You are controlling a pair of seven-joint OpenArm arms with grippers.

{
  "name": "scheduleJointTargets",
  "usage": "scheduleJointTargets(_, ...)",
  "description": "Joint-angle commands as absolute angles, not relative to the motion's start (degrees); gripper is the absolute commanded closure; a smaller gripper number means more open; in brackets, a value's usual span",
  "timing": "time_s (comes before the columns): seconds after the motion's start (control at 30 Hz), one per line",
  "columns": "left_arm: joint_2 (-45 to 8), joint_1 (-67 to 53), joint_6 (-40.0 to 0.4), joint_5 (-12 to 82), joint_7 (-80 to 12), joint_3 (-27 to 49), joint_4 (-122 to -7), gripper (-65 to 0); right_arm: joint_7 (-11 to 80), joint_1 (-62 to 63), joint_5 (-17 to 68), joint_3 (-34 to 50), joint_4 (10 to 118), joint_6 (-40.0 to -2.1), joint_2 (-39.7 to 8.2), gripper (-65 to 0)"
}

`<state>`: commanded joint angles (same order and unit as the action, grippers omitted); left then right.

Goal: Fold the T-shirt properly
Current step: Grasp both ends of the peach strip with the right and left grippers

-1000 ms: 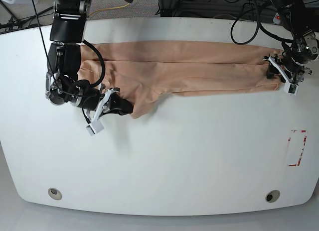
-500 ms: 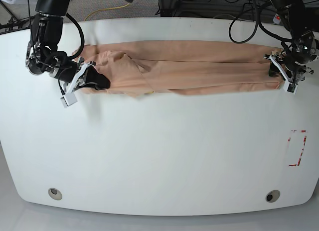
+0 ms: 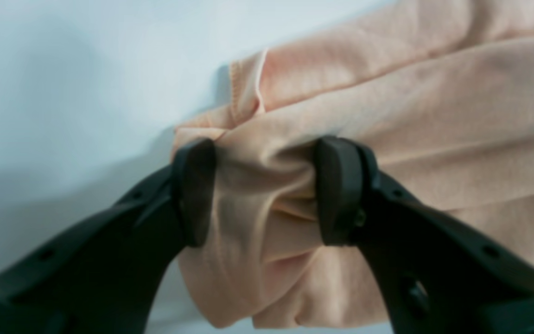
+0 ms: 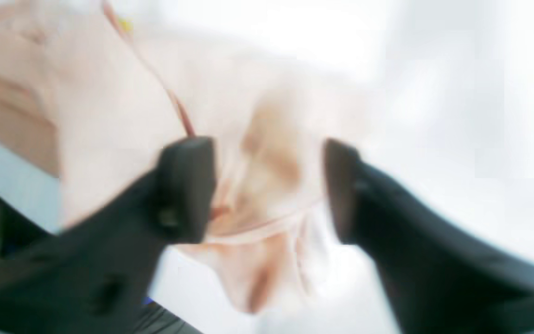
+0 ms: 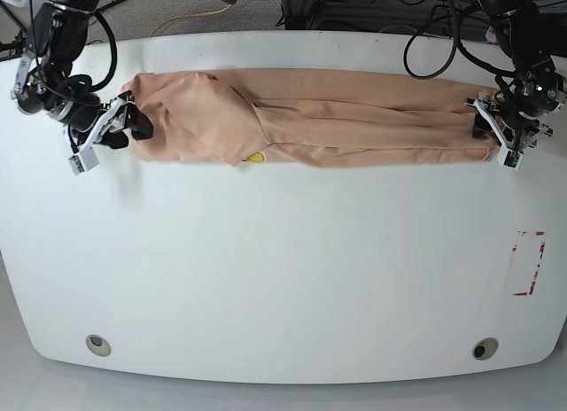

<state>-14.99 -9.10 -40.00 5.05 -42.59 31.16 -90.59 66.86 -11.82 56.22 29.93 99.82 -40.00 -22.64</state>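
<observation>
Leftward in the base view, the right claw [image 5: 133, 132] had moved since the previous frame, and the loose part of the T-shirt [image 5: 354, 119] had shifted with its yellow patch [image 5: 256, 157] showing more clearly at the near edge. One T-shirt lay in a long, narrow strip across the far part of the table [image 5: 292, 260], stretching from left to right, with a broad, rumpled flap on the left and lengthwise folds on the right. Two claws were at the cloth, one by each end. The right claw's fingers stood apart over pale, rumpled fabric, as its blurred, very bright wrist view showed. The left claw [image 5: 492, 132] was at the right end, its fingers also apart, with bunched cloth between them; a short stitched edge [image 3: 234, 90] stood up just beside that bunch. Two round fittings were set into the table near its near corners, one left [image 5: 97, 345] and one right [image 5: 485, 348]. One broken rectangular outline of red marks [image 5: 532, 263] lay on the right side, between the cloth and the right fitting. One yellow cable [image 5: 186, 19] ran beyond the table's far edge.
</observation>
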Motion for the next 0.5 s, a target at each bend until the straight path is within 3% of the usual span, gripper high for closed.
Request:
scheduleJointTargets(0.2,-14.29,-8.31,-40.00,5.05,-42.86,31.34,-97.98,-31.8,66.95,-12.97,62.11,27.82,103.78,-40.00,-17.80,-44.4)
scheduleJointTargets(0.4,-11.38,-8.22,-40.00,4.88,-42.86,30.99,-103.52,-31.8,66.95,-12.97,57.36,19.30,103.69,-40.00,-12.62,-44.1)
scheduleJointTargets(0.5,-11.38,-8.31,-40.00,4.53,-42.86,30.99,-102.64,-31.8,66.95,-13.05,52.00,16.31,103.69,-40.00,-10.59,-36.1)
